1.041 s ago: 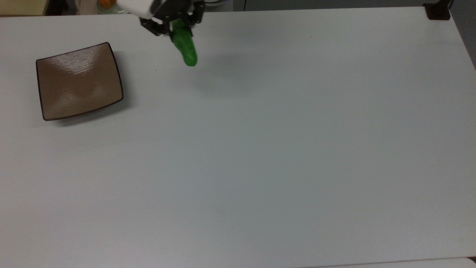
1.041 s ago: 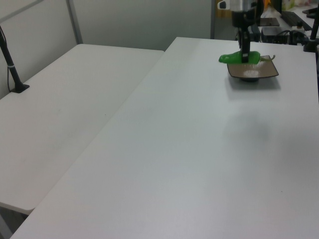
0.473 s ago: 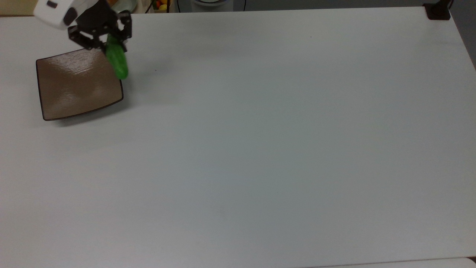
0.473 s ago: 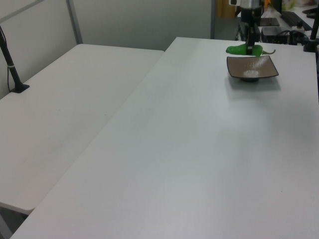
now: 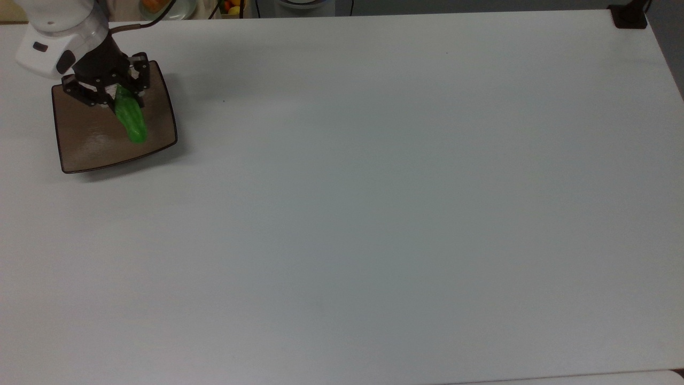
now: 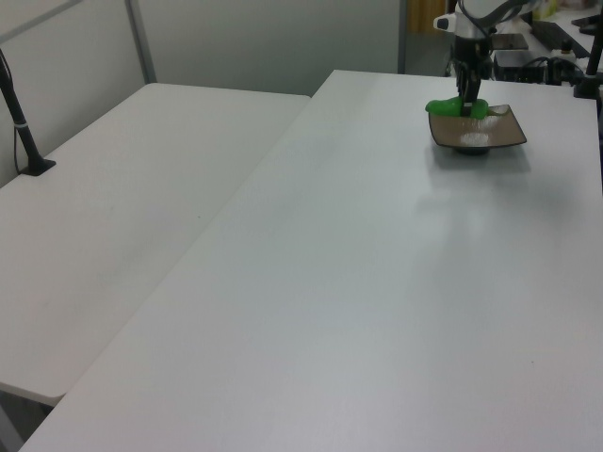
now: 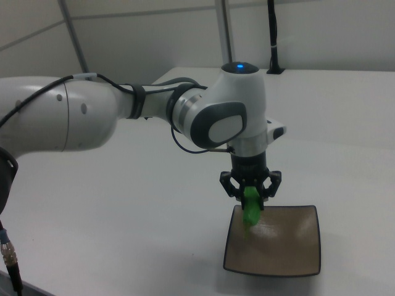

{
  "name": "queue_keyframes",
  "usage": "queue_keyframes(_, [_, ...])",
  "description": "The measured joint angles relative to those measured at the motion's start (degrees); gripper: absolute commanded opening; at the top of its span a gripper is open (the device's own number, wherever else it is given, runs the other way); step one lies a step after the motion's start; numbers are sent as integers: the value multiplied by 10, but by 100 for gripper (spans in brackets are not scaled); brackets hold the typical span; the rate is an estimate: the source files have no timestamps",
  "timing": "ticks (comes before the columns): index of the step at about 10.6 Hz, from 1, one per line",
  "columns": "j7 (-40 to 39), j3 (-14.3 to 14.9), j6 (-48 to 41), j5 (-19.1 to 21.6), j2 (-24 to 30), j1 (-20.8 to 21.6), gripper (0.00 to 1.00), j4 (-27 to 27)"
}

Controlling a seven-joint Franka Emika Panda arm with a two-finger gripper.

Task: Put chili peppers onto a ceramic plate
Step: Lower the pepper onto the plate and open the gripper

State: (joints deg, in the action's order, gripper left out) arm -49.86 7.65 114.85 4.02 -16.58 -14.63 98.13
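Note:
The green chili pepper (image 5: 130,120) hangs in my gripper (image 5: 118,98), which is shut around its middle, over the square brown ceramic plate (image 5: 88,140) at the top view's upper left. The pepper's tip points toward the plate's near right edge. In the right view the gripper (image 7: 250,193) holds the pepper (image 7: 250,213) just above the plate (image 7: 290,246), its tip low over the far-left part. In the left view the pepper (image 6: 448,106) lies level over the plate's (image 6: 495,139) far edge, under the gripper (image 6: 468,102).
The plate sits near the white table's (image 5: 374,214) far left corner in the top view. A black post base (image 5: 629,17) stands at the top right corner. Fruit and clutter (image 5: 231,6) lie beyond the far edge. A second white table (image 6: 122,188) adjoins in the left view.
My gripper has carried the pepper leftward in the top view from beside the plate's right edge to over the plate, and has come lower toward it.

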Motion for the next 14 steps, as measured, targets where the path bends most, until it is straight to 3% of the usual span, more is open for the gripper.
queue_keyframes(8, [-30,0,53,0,-57,-29,3,1])
queue_keyframes(9, [-34,0,53,0,-60,-34,13,2])
queue_keyframes(11, [-36,0,53,0,-67,-41,80,3])
queue_keyframes(12, [-36,0,53,0,-69,-42,100,3])
queue_keyframes(14, [-37,0,53,0,-69,-44,100,3])
